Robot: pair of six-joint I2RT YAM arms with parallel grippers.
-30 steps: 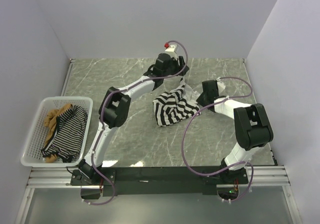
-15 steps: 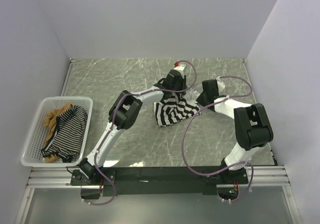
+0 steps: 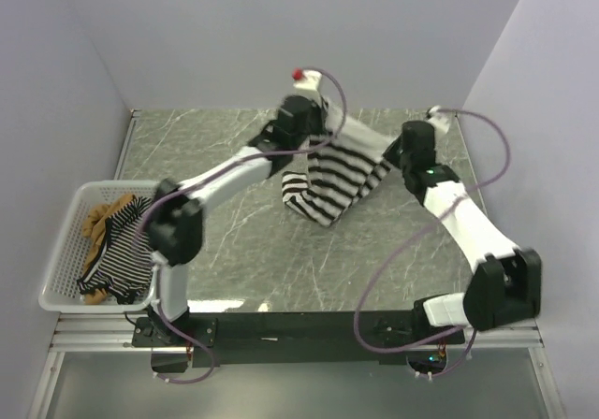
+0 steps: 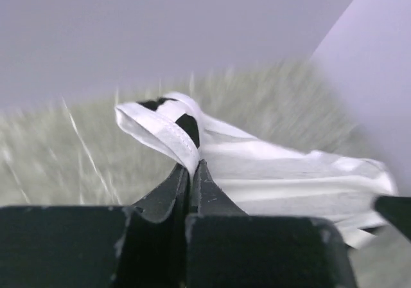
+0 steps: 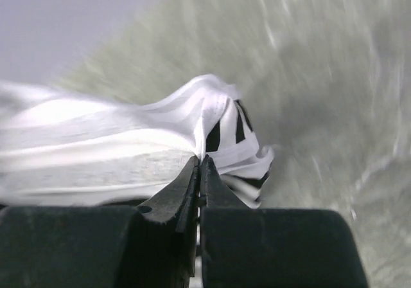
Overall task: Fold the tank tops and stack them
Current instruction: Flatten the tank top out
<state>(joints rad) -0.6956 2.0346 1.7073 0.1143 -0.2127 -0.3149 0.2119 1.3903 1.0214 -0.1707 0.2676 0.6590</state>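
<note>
Above the table [image 3: 234, 251], left gripper [image 4: 191, 164] pinches the striped top [image 3: 329, 178] tight; right gripper [image 5: 200, 161] does likewise.

Top view is bright, evenly and softly lit and sharp except for the blurred moving arms, with only weak shadows on the table [image 3: 243, 251], while both wrist views are smeared by motion blur, the table streaked, white bands of the top [image 4: 289, 179] washed out, the dark fingers [image 4: 164, 195] comparatively crisp.
</note>
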